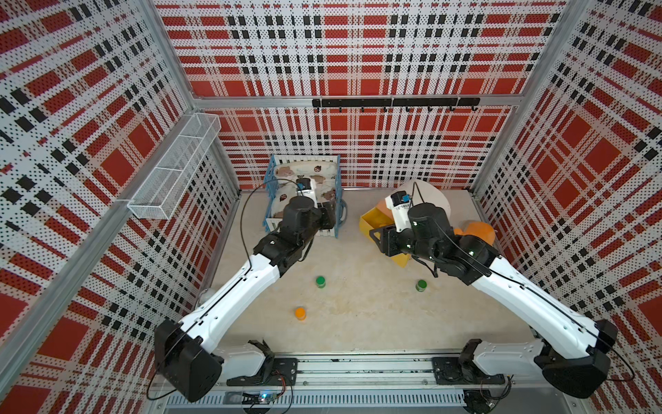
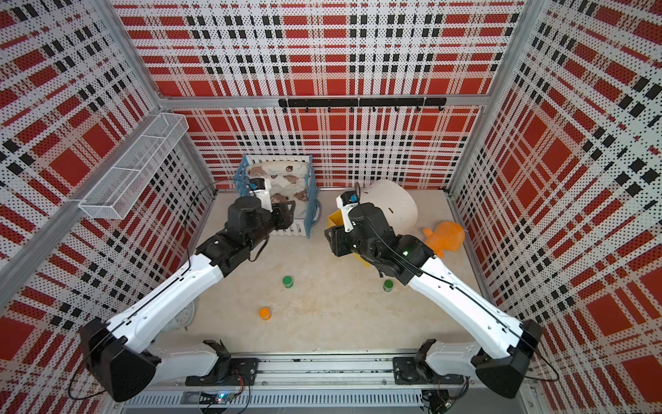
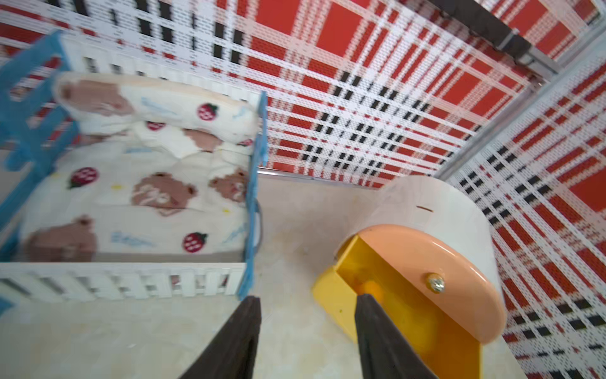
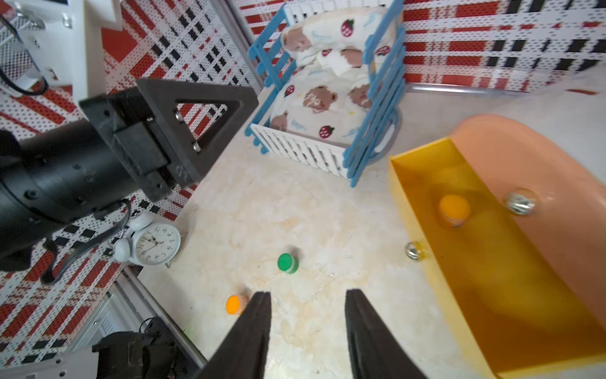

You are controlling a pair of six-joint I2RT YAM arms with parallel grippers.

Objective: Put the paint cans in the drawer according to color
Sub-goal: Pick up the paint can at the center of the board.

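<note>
Plaid walls ring a pale table [image 1: 358,322]. My left tool [image 3: 307,297] and right tool [image 4: 307,292] hang released and empty. The stowed orange can [image 4: 454,210] sits in the yellow drawer [image 4: 410,203], far right. The loose orange can [image 1: 300,313], left green can [image 1: 321,281] and right green can [image 1: 421,285] stand nearer. I judge the loose orange can should be grasped next.

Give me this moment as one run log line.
left gripper open | right gripper open | in yellow drawer: orange can | on table: two green cans, another orange can

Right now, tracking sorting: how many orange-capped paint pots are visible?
2. One round orange-capped pot stands on the beige table; another sits in the yellow drawer. Others may be hidden.
</note>
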